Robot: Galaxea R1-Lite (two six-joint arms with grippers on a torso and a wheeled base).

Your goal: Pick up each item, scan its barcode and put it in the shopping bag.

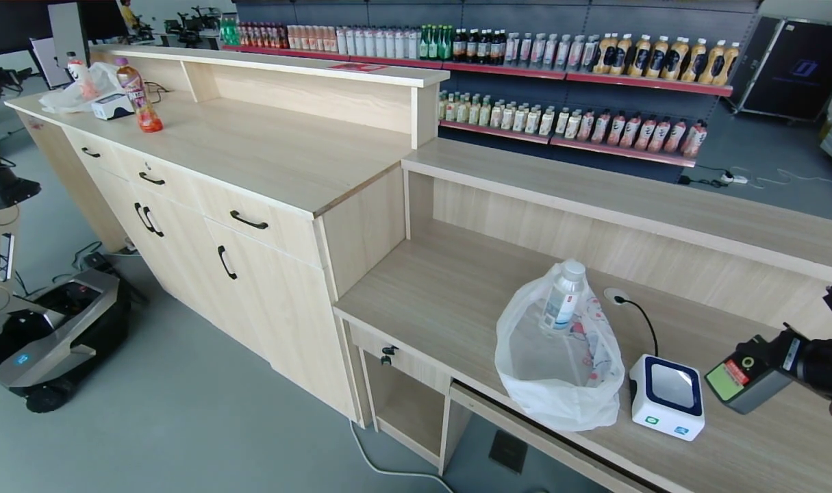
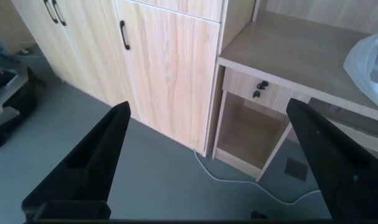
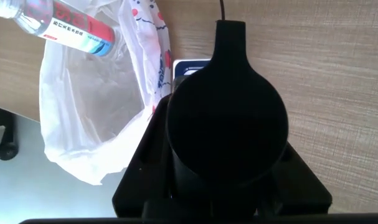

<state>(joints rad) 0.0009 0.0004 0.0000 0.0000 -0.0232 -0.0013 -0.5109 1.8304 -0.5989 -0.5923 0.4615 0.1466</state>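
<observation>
A translucent white shopping bag (image 1: 558, 366) stands open on the lower wooden counter (image 1: 457, 294), with a clear bottle (image 1: 563, 294) leaning inside it. Just right of the bag sits the white barcode scanner (image 1: 666, 396), its dark window facing up. At the right edge my right gripper (image 1: 775, 361) is shut on a dark item with a green and red label (image 1: 744, 380), held a little above the counter to the right of the scanner. In the right wrist view that dark item (image 3: 226, 124) hides most of the scanner (image 3: 187, 67), beside the bag (image 3: 95, 118) and bottle (image 3: 61, 25). My left gripper (image 2: 207, 168) hangs open over the floor, facing the cabinet.
The taller counter (image 1: 265, 150) at the left carries an orange drink bottle (image 1: 138, 96), a small white box and another plastic bag. Shelves of bottles (image 1: 559, 55) line the back wall. A black cable (image 1: 645, 322) runs from the scanner to a hole in the counter.
</observation>
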